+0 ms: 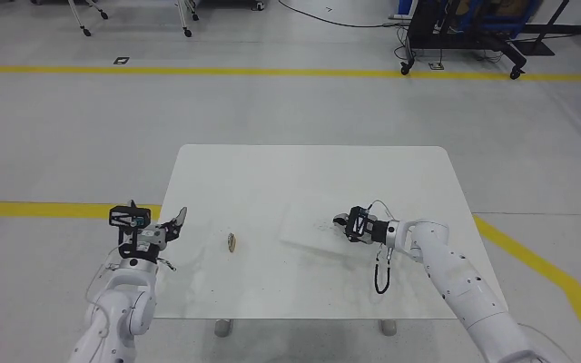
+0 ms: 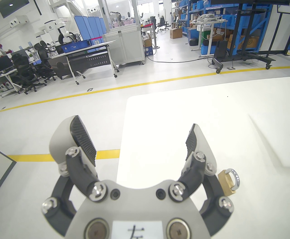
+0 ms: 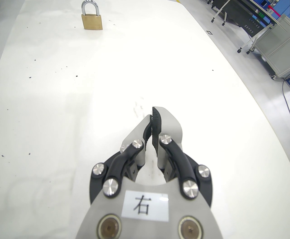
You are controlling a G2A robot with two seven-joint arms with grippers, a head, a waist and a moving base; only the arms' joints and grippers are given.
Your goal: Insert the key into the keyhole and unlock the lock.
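Brass padlock (image 1: 232, 241), likely heavy and slick, lay at the table's (image 1: 363, 172) eight o'clock; best gripped across its flat body, with left claw (image 2: 136, 133) spread and right claw (image 3: 153, 117) pressed together.

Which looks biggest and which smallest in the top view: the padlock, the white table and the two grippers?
1. The white table, by far the largest.
2. The left gripper and the right gripper: they look about alike, so I won't rank one above the other.
3. The padlock, smallest, a small spot lying between them.

White floor (image 1: 272, 118) w/ yellow lines (image 1: 272, 70); blue shelving (image 2: 192, 20), desks (image 2: 86, 52) & chairs (image 2: 22, 68) behind.
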